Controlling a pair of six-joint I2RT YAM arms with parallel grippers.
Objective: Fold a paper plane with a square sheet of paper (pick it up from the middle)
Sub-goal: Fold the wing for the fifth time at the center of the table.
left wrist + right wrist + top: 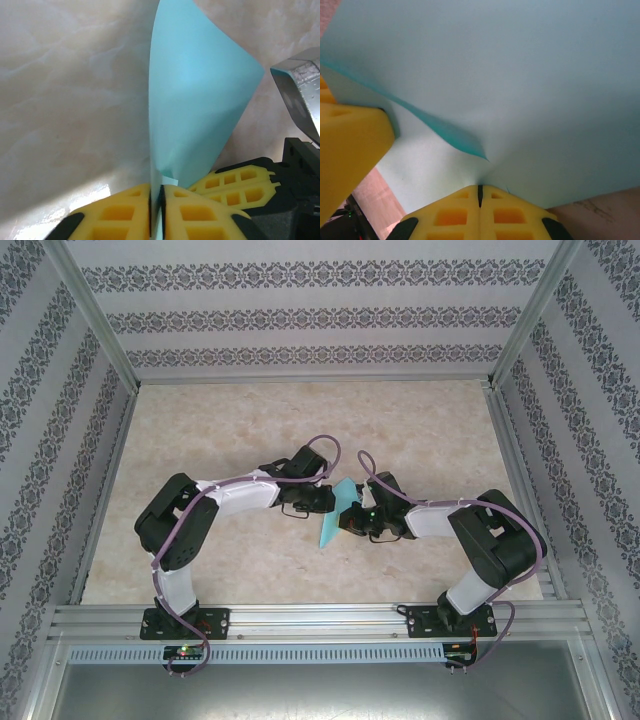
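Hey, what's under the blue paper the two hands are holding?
Marbled table shows around the paper, pinched by the left hand and right hand. The patch directly beneath is hidden by the paper itself.

The sheet of paper [334, 515] was a plain light turquoise-blue, deeper teal where its fold lay in shade. The tabletop [300, 420] was cream with faint brown marble veining. The walls [300, 320] carried white bands alternating with grey floral ornament. The left gripper [156, 195] and the right gripper [480, 192] were yellow with black behind. The arms [235, 498] were black and white, their cables [320, 445] purple, and the frame rail [320, 620] silver.
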